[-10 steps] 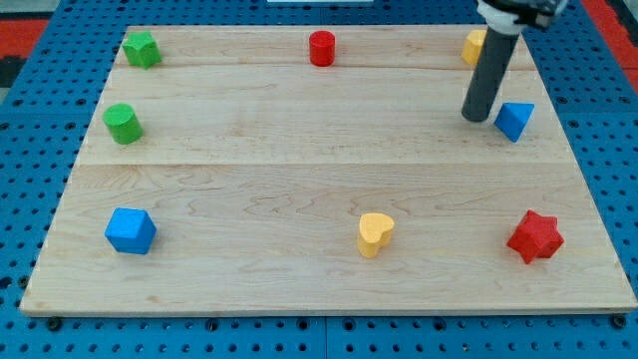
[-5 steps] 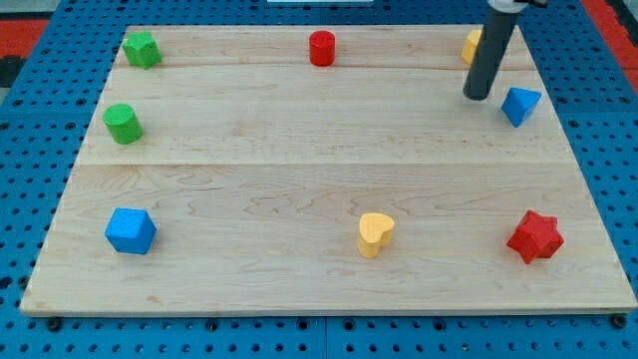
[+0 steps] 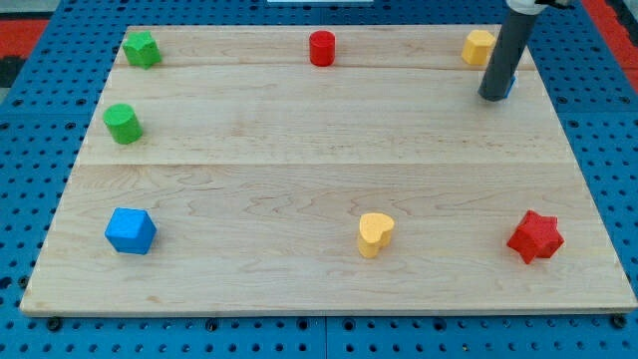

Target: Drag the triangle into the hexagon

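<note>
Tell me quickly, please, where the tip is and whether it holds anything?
My tip: holds nothing; it stands in front of the blue triangle, mostly hiding it, just below the yellow hexagon.

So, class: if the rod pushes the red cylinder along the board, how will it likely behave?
The red cylinder stands upright, short and squat, so it probably slides rather than tips. Its round side may let it slip off my tip. The smooth wooden board suggests easy sliding.

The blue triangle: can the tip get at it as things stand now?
Probably yes. My tip is right against the blue triangle, which the rod mostly hides; nothing lies between them. The yellow hexagon sits just up-left.
</note>
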You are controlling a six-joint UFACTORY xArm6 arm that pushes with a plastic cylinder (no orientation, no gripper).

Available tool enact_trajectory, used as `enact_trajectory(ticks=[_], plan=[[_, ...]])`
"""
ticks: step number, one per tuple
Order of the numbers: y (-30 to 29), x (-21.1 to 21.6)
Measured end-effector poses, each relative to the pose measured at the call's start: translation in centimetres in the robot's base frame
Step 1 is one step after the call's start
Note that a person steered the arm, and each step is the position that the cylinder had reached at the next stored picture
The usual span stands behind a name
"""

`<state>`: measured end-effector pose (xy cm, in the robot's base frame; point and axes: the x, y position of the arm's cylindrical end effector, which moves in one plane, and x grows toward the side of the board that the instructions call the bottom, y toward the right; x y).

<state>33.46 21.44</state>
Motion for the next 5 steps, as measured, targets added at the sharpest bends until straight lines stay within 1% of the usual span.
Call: enact_trajectory(ticks=[1, 2, 3, 4, 5], plan=[[0.5, 3.6], [1.9, 5.4], [1.4, 1.5], [-1.3, -2.4], [-2.7, -2.9]])
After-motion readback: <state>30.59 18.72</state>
